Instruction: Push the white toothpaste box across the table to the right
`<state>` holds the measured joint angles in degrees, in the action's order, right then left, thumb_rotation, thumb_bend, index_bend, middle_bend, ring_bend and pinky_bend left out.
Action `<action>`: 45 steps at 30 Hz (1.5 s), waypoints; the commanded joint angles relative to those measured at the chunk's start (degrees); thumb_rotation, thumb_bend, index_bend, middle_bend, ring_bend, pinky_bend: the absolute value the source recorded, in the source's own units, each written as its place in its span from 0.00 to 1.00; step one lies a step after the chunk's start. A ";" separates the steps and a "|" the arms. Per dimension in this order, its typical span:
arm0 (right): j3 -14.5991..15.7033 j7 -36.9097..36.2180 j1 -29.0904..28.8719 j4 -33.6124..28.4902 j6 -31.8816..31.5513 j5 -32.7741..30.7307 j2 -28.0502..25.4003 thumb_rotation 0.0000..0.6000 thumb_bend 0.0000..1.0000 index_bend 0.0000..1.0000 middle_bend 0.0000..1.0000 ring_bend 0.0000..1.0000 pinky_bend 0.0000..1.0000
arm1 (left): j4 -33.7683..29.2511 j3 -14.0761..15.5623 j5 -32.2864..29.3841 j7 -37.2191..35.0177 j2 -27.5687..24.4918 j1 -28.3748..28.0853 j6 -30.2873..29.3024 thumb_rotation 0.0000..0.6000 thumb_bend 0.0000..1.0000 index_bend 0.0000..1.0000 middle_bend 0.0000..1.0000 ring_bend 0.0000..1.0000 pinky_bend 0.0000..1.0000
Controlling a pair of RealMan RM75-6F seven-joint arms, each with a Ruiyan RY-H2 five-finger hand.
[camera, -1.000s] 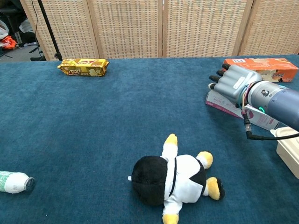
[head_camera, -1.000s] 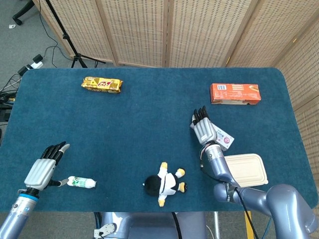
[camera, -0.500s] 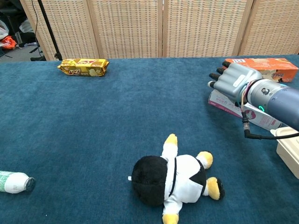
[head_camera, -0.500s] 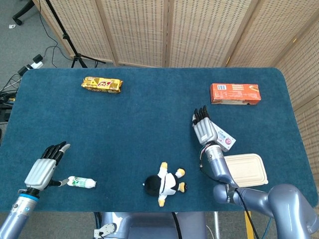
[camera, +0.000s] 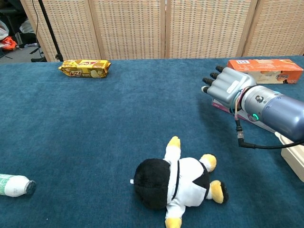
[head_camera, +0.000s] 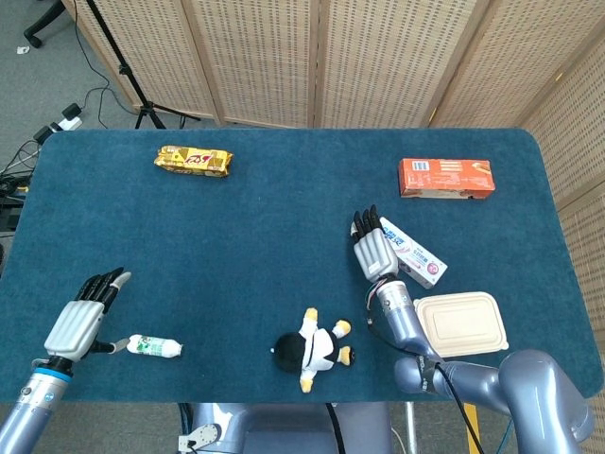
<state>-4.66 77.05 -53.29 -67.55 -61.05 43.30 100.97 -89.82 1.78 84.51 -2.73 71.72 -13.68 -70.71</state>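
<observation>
Table (head_camera: 284, 227): blue cloth top, and I am working both arms over it.

Right hand (head_camera: 371, 248): I am holding it flat, fingers straight and close together, gripping nothing. It is sitting just beside the left long side of the white toothpaste box (head_camera: 411, 253); I cannot tell whether it is touching. In the chest view the same hand (camera: 223, 86) is covering most of the box (camera: 219, 105).

White toothpaste box: lying flat and slanted in the right half of the table, between the orange box (head_camera: 446, 177) further back and the lidded food container (head_camera: 460, 323) at the near right edge.

Left hand (head_camera: 83, 315): I am keeping it at the near left edge, fingers extended, holding nothing. Its thumb is lying close to the bottom end of a small bottle (head_camera: 154, 347) on its side.

Other items: a yellow snack packet (head_camera: 194, 161) lying far left at the back; a plush penguin (head_camera: 312, 350) lying face down near the front middle.
</observation>
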 commanded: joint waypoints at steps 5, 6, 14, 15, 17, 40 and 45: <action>0.52 -1.14 0.86 2.00 1.00 -0.47 0.09 1.00 0.78 0.09 0.00 0.00 0.01 | 0.04 -0.04 -0.18 0.04 0.09 -0.05 0.18 1.00 0.00 0.00 0.00 0.00 0.00; 0.57 -1.41 1.04 2.34 1.09 -0.49 0.12 1.00 0.78 0.09 0.00 0.00 0.01 | 0.03 -0.09 -0.28 -0.04 0.06 -0.04 0.19 1.00 0.00 0.00 0.00 0.00 0.00; 1.01 -2.62 2.10 4.90 1.96 -0.45 0.04 1.00 0.78 0.09 0.00 0.00 0.01 | -0.14 -0.09 -0.21 -0.07 -0.05 0.03 0.03 1.00 0.00 0.00 0.00 0.00 0.00; 1.06 -2.65 2.16 5.13 2.03 -0.39 -0.03 1.00 0.78 0.09 0.00 0.00 0.01 | -0.16 -0.08 -0.17 -0.05 -0.04 0.03 0.02 1.00 0.00 0.00 0.00 0.00 0.00; 1.11 -2.71 2.26 5.45 2.15 -0.28 -0.14 1.00 0.78 0.09 0.00 0.00 0.01 | -0.15 -0.07 -0.15 -0.02 -0.04 0.04 0.00 1.00 0.00 0.00 0.00 0.00 0.00; -0.10 -4.88 3.65 13.36 5.60 -0.67 -0.86 1.00 0.78 0.09 0.00 0.00 0.01 | -0.31 -0.13 -0.15 0.33 -0.07 0.21 -0.34 1.00 0.00 0.00 0.00 0.00 0.00; -0.51 -5.01 3.97 14.41 5.91 -0.87 -1.01 1.00 0.78 0.09 0.00 0.00 0.01 | -0.33 -0.09 -0.05 0.44 -0.02 0.19 -0.32 1.00 0.00 0.00 0.00 0.00 0.00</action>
<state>-5.08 72.08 -49.39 -53.23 -55.18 42.50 99.99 -90.14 1.69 84.46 -2.30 71.70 -13.49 -71.03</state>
